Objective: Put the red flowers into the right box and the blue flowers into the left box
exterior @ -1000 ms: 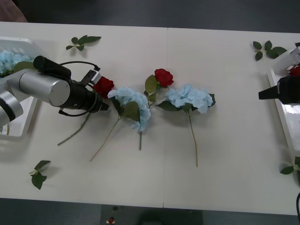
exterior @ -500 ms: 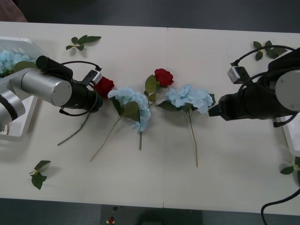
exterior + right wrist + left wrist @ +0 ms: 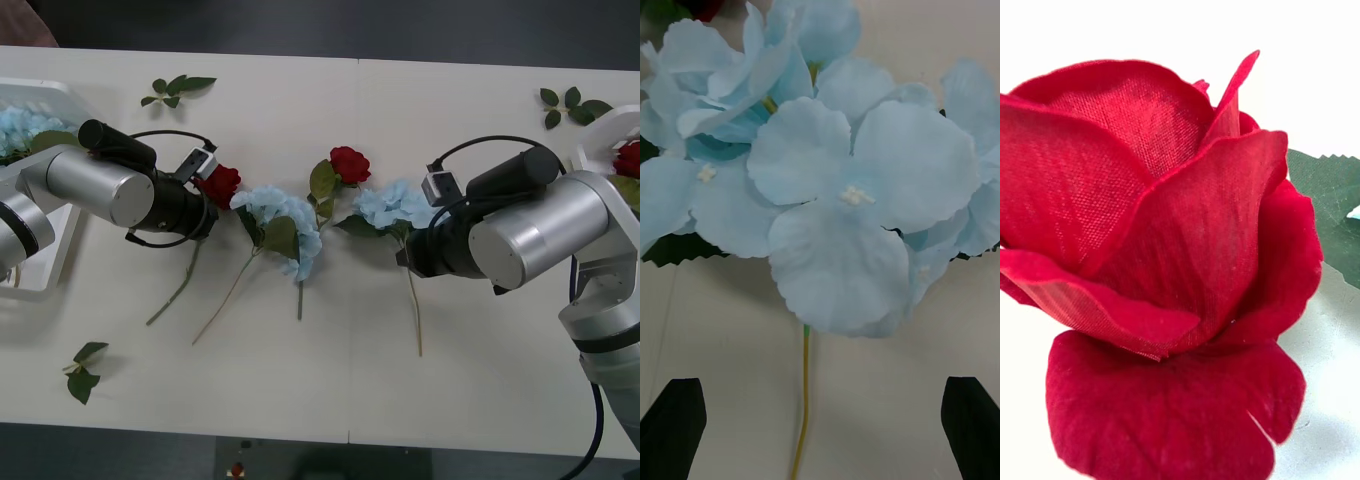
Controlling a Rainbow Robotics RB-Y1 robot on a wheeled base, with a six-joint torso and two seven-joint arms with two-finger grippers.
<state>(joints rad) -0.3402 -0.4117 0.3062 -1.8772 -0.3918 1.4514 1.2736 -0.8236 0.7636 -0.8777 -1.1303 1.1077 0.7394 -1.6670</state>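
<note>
The white counter [image 3: 480,150] bears no readable writing. The left box [image 3: 50,262] sits at its left edge with blue petals inside; the right box [image 3: 605,140] at the right edge holds a red bud. Two blue flowers [image 3: 285,228] and two red flowers [image 3: 349,164] lie mid-counter. The right pincer [image 3: 820,420], fingers apart, sits just right of the right-hand blue cluster, over its stem. The left pincer [image 3: 208,205] is close against the left rose; whether it is apart or together cannot be told.
</note>
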